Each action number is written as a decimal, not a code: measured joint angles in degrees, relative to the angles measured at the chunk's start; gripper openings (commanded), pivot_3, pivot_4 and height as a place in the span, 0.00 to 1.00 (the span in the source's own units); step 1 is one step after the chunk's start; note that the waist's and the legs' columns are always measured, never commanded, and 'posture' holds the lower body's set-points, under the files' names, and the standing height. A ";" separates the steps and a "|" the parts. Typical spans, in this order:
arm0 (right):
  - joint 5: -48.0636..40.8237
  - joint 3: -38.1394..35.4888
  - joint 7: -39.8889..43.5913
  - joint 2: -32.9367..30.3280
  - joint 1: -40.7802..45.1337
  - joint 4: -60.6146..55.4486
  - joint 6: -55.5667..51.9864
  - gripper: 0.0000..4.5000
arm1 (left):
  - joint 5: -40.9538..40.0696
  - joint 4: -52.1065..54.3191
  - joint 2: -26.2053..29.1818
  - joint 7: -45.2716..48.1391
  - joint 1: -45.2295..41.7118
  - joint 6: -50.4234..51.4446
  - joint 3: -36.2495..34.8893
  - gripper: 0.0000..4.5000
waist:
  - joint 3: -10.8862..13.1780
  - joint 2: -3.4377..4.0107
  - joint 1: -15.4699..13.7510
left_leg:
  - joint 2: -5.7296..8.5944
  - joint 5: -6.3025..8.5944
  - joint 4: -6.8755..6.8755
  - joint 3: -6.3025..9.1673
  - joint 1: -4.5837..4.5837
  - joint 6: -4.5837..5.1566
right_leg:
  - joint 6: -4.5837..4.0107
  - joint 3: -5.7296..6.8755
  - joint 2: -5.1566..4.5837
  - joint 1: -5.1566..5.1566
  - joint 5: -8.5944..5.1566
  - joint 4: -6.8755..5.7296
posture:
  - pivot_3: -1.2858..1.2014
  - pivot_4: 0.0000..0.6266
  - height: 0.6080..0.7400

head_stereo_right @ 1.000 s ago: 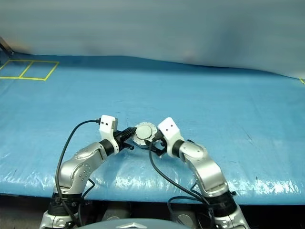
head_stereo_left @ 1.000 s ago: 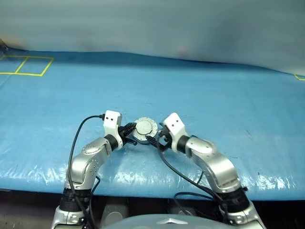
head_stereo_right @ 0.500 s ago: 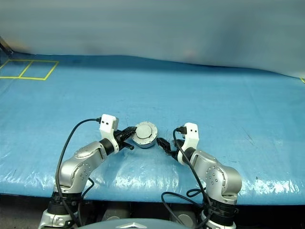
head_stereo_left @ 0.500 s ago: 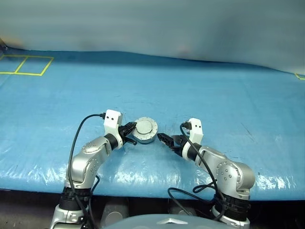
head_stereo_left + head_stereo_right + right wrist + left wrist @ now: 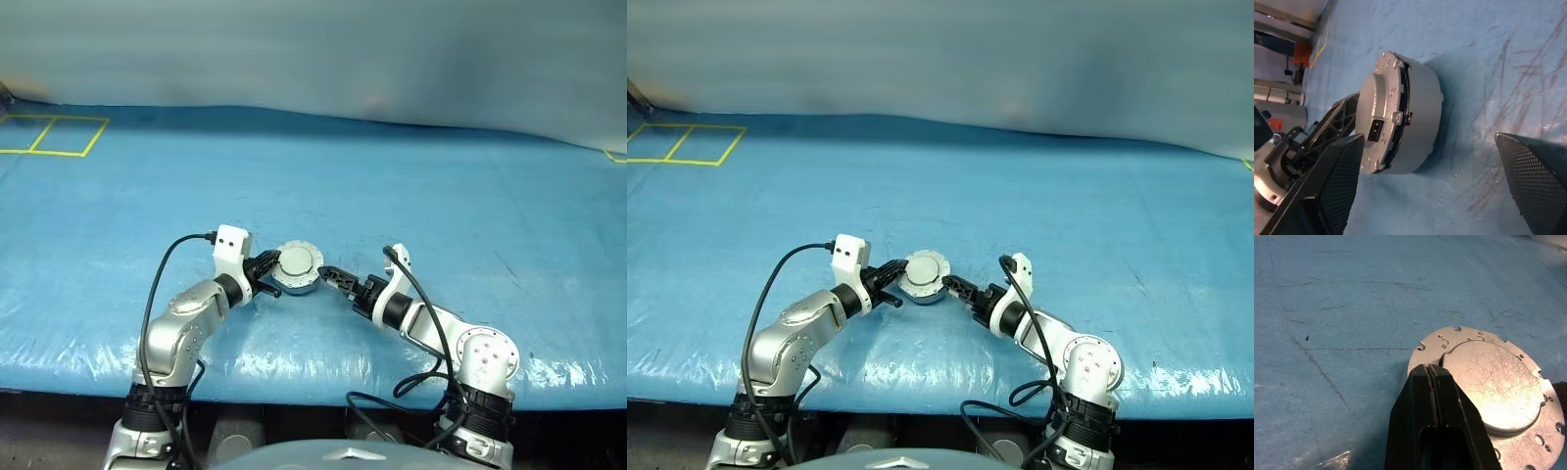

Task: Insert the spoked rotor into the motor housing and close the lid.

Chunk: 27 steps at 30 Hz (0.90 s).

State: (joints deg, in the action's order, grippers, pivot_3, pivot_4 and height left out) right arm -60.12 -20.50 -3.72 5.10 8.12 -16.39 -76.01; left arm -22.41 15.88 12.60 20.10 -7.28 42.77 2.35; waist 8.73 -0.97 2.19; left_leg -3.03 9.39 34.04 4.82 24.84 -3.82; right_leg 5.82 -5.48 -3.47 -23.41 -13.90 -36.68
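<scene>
Left hand point(image 5: 1431, 374) pinched closed against lid point(image 5: 1493, 384); right hand point(image 5: 953, 285) open; markings seemingly unreadable.

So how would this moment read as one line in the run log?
lid: on housing | left hand: shut, at lid's edge | right hand: open, beside housing

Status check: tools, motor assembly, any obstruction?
Left tool shut, at lid's edge. Right tool open, beside motor housing. Lid sits on housing. No obstruction seen.
</scene>
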 measured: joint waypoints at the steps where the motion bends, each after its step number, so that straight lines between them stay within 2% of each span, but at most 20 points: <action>1: -1.47 0.31 -0.95 0.00 0.07 0.77 0.60 1.00 | 0.00 0.01 0.00 0.00 0.00 -0.01 0.00 0.00 | 0.01 0.01 0.00 | 0.00 0.00 0.00 0.00 0.00 0.00 | 0.00 0.00 0.00 -0.01 0.00 0.00 | 0.52 0.24 1.00; 10: -13.11 5.75 -7.45 -0.23 1.41 7.58 8.37 1.00 | 0.01 0.05 0.03 0.00 0.03 -0.03 0.01 0.00 | 0.03 0.05 0.00 | 0.00 -0.01 0.00 0.00 0.03 0.02 | 0.00 0.00 0.00 -0.01 0.00 0.01 | 0.52 0.24 1.00; 11: -14.66 6.02 -8.03 -0.25 1.47 8.78 9.66 0.91 | 0.02 0.07 0.09 0.00 0.05 -0.03 0.01 0.00 | 0.02 0.04 0.01 | 0.00 -0.01 -0.01 0.00 0.04 0.02 | 0.00 0.00 0.01 -0.01 0.00 0.01 | 0.52 0.24 1.00; 13: -16.90 6.05 -8.86 -0.29 1.41 10.51 11.50 0.81 | 0.06 0.07 0.27 -0.02 0.10 -0.02 0.00 0.00 | 0.03 0.05 0.01 | 0.00 -0.01 -0.01 0.00 0.08 0.03 | 0.00 0.00 0.00 0.00 0.00 0.01 | 0.52 0.24 1.00; 17: -21.20 7.43 -9.79 -0.35 -1.51 11.79 14.16 0.50 | 0.18 0.12 0.50 -0.06 0.11 -0.03 -0.14 0.00 | 0.02 0.06 0.09 | 0.00 -0.01 -0.08 0.00 0.23 0.05 | -0.02 0.00 0.01 0.03 -0.01 -0.02 | 0.52 0.24 1.00; 21: -24.74 9.36 -10.53 -0.47 -3.50 11.49 14.74 0.26 | 0.99 0.13 0.41 -0.38 0.39 -0.05 -0.58 0.00 | 0.01 0.11 0.48 | -0.03 -0.02 -0.09 0.01 0.27 0.06 | -0.04 0.00 0.06 -0.01 -0.02 -0.06 | 0.52 0.24 1.00; 27: -26.28 11.01 -11.80 -0.58 -4.98 10.75 16.30 0.26 | 1.07 0.13 0.19 -0.38 0.51 -0.05 -0.67 0.00 | -0.01 0.13 0.79 | -0.03 -0.01 -0.08 0.00 0.19 0.05 | -0.04 0.00 0.05 -0.03 -0.03 -0.04 | 0.52 0.24 1.00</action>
State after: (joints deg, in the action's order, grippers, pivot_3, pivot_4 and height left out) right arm -86.39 -9.49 -15.52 4.52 3.14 -5.64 -59.71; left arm -21.34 16.01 12.79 19.71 -6.77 42.72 1.67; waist 8.72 -0.84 2.98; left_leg -3.07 9.37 33.96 4.83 25.03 -3.77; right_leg 5.78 -5.48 -3.42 -23.44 -13.93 -36.71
